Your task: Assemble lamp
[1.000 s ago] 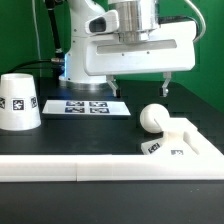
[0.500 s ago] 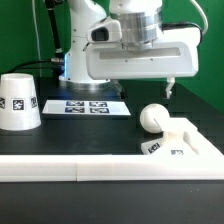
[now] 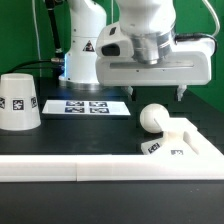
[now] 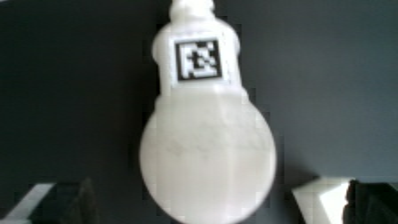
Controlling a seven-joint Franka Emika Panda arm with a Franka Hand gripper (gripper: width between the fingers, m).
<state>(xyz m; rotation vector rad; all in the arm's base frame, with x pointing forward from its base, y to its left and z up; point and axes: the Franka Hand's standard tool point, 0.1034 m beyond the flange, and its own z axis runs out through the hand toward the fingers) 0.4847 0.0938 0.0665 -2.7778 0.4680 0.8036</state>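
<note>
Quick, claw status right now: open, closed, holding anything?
Claw: open, holding nothing; it hangs above the bulb without touching it.

Bulb (image 4: 205,140) blurred in wrist view, fingertips (image 4: 329,200) cut by its edge, arm (image 3: 85,40) cropped atop exterior view

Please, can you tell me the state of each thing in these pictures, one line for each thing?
Tool: open, holding nothing, above the bulb.
Bulb: lying on its side, on the table beside the base, not gripped.
Base: flat on the table.
Shade: standing upright, wide end down, apart from the other parts.
Marker board: flat on the table.
</note>
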